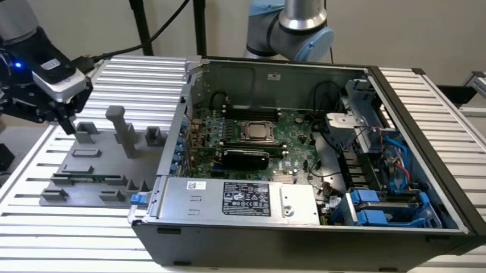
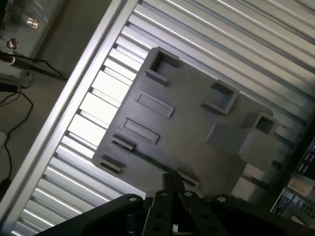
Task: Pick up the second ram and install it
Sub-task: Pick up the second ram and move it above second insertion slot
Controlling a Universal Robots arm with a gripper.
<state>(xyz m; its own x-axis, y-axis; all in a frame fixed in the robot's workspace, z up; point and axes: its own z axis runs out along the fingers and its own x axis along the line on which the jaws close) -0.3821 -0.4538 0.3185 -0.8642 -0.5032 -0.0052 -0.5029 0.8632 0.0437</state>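
Over the bench's [image 1: 136, 74] tray [image 1: 99, 162] our claw [image 1: 68, 128] hangs closed and empty; blocks [image 1: 118, 181] cradle the memory stick [image 1: 86, 177], presumably steadying it for gripping.

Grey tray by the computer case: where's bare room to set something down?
Bare ribbed table lies in front of the tray and behind it beside the case. The tray's flat middle between its blocks is free. The case interior is crowded; the claw hangs over the tray's far corner.

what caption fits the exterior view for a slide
claw poised over the grey tray holding the second ram, beside the open computer case
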